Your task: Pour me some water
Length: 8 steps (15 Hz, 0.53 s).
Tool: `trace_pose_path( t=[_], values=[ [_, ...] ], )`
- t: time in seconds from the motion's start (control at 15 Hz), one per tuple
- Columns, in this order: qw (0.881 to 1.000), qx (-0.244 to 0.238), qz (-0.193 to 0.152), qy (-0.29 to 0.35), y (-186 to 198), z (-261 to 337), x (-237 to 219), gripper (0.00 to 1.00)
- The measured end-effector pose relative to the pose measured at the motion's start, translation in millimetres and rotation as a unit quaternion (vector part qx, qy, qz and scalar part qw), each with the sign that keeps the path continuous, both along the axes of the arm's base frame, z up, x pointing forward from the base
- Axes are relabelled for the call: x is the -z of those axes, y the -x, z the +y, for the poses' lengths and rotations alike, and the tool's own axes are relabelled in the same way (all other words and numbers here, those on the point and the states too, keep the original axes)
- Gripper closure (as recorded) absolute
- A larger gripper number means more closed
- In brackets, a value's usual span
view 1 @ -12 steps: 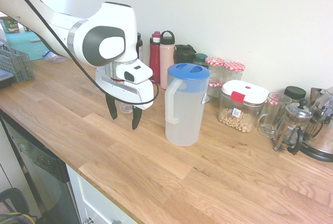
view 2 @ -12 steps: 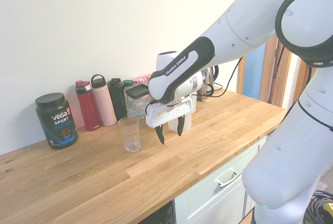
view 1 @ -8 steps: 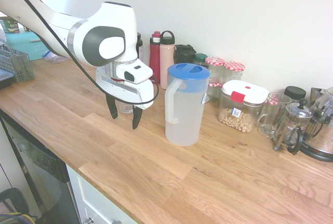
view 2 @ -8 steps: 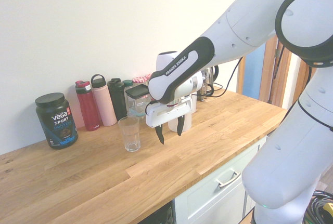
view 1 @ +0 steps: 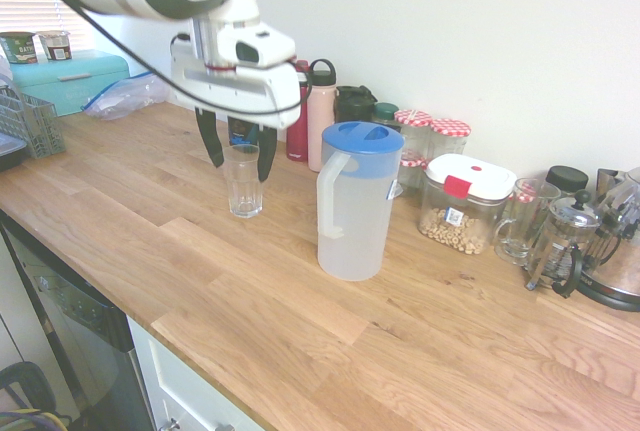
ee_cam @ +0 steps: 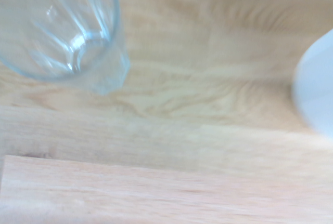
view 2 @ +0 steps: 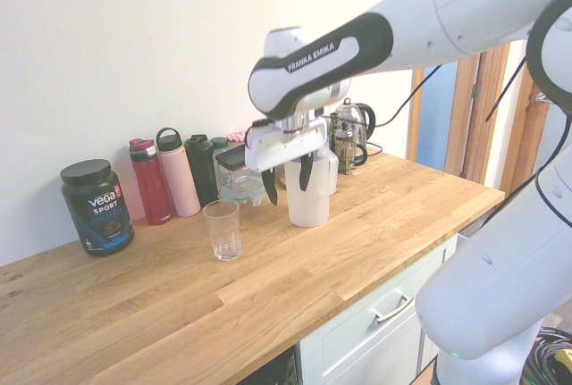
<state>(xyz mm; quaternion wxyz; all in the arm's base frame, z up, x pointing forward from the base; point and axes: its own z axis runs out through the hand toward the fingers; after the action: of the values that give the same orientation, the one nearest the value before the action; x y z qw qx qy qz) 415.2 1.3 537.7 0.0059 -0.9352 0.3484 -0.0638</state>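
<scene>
While the gripper [view 1: 237, 154] hangs above the wooden counter [view 1: 300, 321] with its two dark fingers spread apart and nothing between them, it points straight down, near the ribbed glass tumbler [view 1: 243, 181] and raised clear of it. Lettering on the arm [view 2: 313, 53] reads "FRANKA EMIKA". Water [view 1: 350, 256] sits low in the frosted plastic jug [view 1: 354, 201], which stands upright with blue lid on, white handle toward the counter's front edge, untouched. Against the wall: a black tub [view 2: 96, 206] labelled "Vega SPORT", a red bottle [view 2: 151, 181], a pink bottle [view 2: 179, 173]. Beyond the jug, a clear box [view 1: 465, 203] with a white lid and red clip carries a small label too small to read; a French press [view 1: 565, 243] stands further along. The wrist view shows the tumbler's rim [ee_cam: 62, 26] from above, blurred.
</scene>
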Motion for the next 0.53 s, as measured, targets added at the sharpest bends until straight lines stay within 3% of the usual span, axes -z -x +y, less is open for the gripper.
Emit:
trace_pose_path(
  t=[0.33,0.53],
  values=[
    [1.0,-0.007,-0.015,0.008,5.4,-67.6,-60.1,0.0],
    [1.0,0.009,-0.018,0.006,10.5,-107.5,-61.4,0.0]
  ],
)
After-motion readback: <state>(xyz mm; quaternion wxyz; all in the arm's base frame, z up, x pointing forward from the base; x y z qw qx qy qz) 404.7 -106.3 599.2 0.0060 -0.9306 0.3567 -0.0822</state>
